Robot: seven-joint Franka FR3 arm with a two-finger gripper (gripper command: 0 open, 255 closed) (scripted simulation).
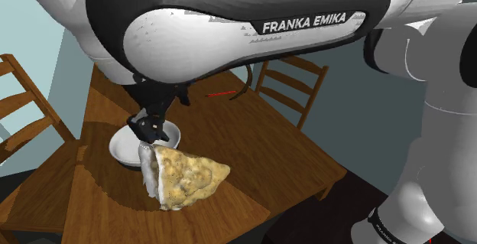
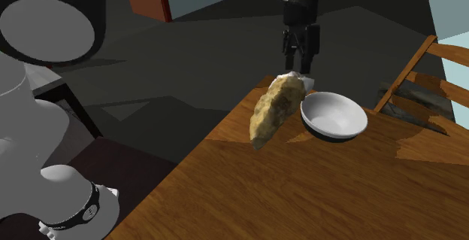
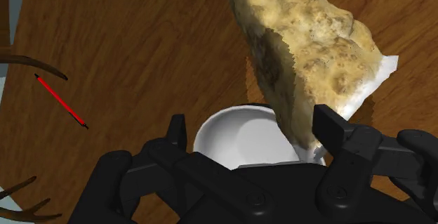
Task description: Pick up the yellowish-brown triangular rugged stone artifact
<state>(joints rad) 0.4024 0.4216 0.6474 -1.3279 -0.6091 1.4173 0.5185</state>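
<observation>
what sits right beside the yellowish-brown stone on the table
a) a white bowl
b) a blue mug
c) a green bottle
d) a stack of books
a: a white bowl stands on the wooden table right next to the rugged stone, as both the shoulder view and the second exterior view show.

The stone artifact (image 1: 191, 177) is sitting tilted on the worktop (image 1: 244, 135), just beside the bowl (image 1: 122, 147), towards the shoulder view's right and nearer the camera. The pincer (image 3: 253, 126) is hanging over the bowl, fingers standing apart, with one end of the stone artifact reaching in beside one finger. A thin stick (image 1: 220, 94) is lying on the worktop behind the bowl, well apart. A chair (image 1: 294, 82) is standing at the worktop's far edge, and a second chair (image 1: 23, 97) at the shoulder view's left.
</observation>
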